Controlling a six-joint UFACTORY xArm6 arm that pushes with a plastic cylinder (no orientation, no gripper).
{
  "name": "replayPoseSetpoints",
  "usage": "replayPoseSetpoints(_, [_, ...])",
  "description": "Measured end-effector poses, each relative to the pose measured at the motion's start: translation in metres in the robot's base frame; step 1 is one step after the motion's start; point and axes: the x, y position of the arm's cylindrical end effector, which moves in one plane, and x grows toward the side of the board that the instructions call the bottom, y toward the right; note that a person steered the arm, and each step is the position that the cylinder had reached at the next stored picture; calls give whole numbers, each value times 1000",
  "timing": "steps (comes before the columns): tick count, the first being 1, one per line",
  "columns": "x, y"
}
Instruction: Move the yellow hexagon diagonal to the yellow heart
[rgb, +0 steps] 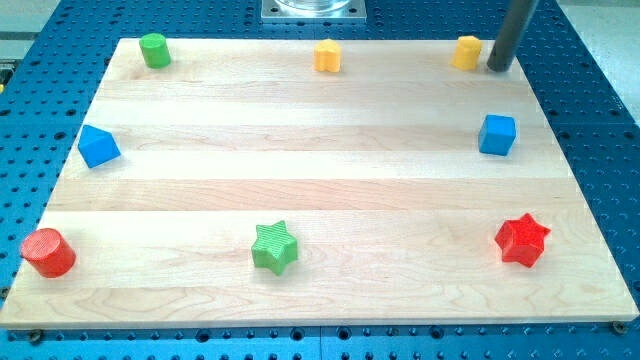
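Two yellow blocks sit near the view's top edge of the wooden board (320, 150). The one at top centre looks like the yellow heart (328, 56). The one at top right looks like the yellow hexagon (466, 51). My tip (497, 68) is the lower end of the dark rod. It stands just to the right of the yellow hexagon, very close to it or touching it. The two yellow blocks lie far apart, roughly level with each other.
A green cylinder (154, 49) sits at top left. A blue angular block (98, 146) is at the left edge and a blue cube (497, 134) is at the right, below my tip. A red cylinder (47, 252), a green star (275, 246) and a red star (522, 239) lie along the bottom.
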Motion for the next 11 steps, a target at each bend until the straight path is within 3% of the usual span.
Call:
replayPoseSetpoints(1, [-2,-14])
replayPoseSetpoints(2, [27,-89])
replayPoseSetpoints(3, [49,-123])
replayPoseSetpoints(4, [47,-54])
replayPoseSetpoints(5, [6,14])
replayPoseSetpoints(7, [-43,16])
replayPoseSetpoints(8, [-46,-29])
replayPoseSetpoints(11, [132,-288])
